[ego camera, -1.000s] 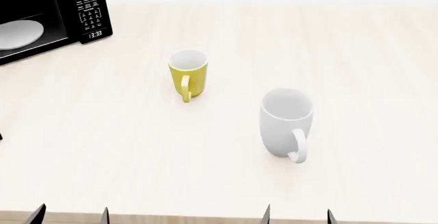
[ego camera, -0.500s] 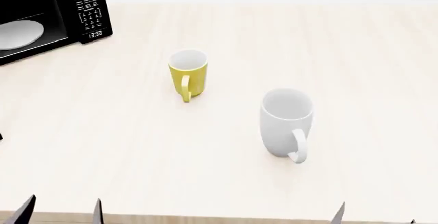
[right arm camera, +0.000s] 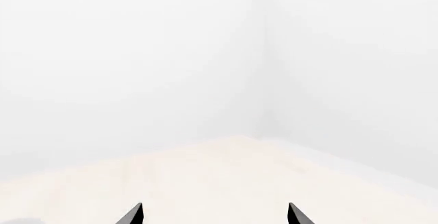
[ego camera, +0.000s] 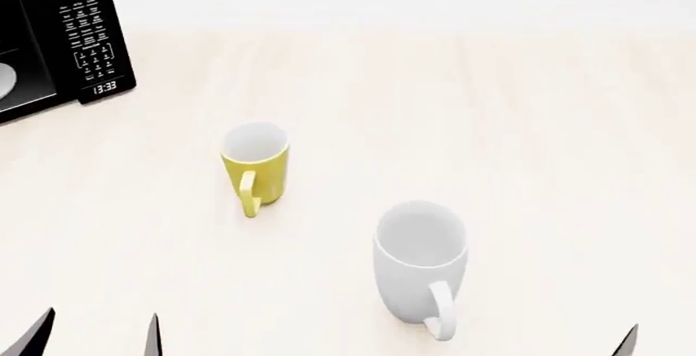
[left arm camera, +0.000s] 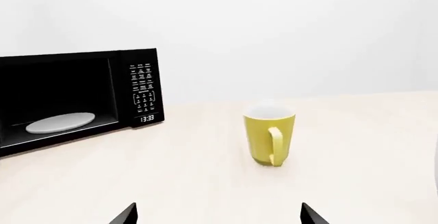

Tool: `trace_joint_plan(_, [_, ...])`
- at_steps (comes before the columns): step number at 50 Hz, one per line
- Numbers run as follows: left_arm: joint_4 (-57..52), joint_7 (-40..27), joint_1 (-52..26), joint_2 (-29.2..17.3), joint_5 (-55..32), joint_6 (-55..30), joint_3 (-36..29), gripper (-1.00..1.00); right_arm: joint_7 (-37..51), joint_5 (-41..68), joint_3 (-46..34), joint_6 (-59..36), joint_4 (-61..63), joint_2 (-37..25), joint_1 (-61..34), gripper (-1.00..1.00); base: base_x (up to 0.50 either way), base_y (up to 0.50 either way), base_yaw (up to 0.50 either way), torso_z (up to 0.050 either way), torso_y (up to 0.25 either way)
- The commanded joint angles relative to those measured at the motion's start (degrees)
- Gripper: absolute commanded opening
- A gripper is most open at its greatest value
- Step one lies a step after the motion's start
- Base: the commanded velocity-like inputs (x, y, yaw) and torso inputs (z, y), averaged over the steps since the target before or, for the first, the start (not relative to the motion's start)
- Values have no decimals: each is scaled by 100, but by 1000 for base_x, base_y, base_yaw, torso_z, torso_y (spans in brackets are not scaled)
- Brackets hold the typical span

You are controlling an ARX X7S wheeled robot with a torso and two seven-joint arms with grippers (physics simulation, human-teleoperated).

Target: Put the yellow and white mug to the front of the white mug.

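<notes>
The yellow and white mug (ego camera: 257, 167) stands upright on the pale wooden table (ego camera: 522, 128), handle toward me; the left wrist view shows this yellow and white mug (left arm camera: 269, 139) ahead too. The larger white mug (ego camera: 419, 262) stands upright nearer and to its right, handle also toward me. My left gripper (ego camera: 96, 336) shows only two dark fingertips at the bottom left, spread apart and empty; in its own view the left gripper (left arm camera: 217, 215) is well short of the yellow mug. My right gripper (right arm camera: 215, 215) is open and empty, facing the bare table corner and wall; the head view shows one fingertip (ego camera: 625, 340).
A black microwave (ego camera: 60, 42) with its door open and a white plate inside stands at the table's far left; in the left wrist view the microwave (left arm camera: 75, 98) sits left of the yellow mug. White walls bound the table behind and at the right.
The head view has shifted: both mugs and the microwave now sit lower and further left in frame. The right gripper's tips have moved right, toward the frame's corner.
</notes>
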State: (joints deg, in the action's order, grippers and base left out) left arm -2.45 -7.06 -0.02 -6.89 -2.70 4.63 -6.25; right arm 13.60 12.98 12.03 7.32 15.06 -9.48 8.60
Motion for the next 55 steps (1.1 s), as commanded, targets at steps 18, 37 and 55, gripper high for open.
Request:
trace_joint_plan(18, [164, -55, -59, -112, -258, 76, -133, 100, -88, 238, -114, 321, -102, -59, 48, 100, 457, -216, 0, 0, 0])
trace_joint_plan(37, [260, -100, -116, -169, -420, 13, -187, 100, 348, 12, -182, -173, -224, -66, -63, 100, 145, -69, 0, 0, 0])
trace_joint_plan(55, [661, -101, -643, -129, -650, -370, -253, 100, 343, -25, -284, -42, -223, -143, -25, 100, 0, 0, 0, 0, 0])
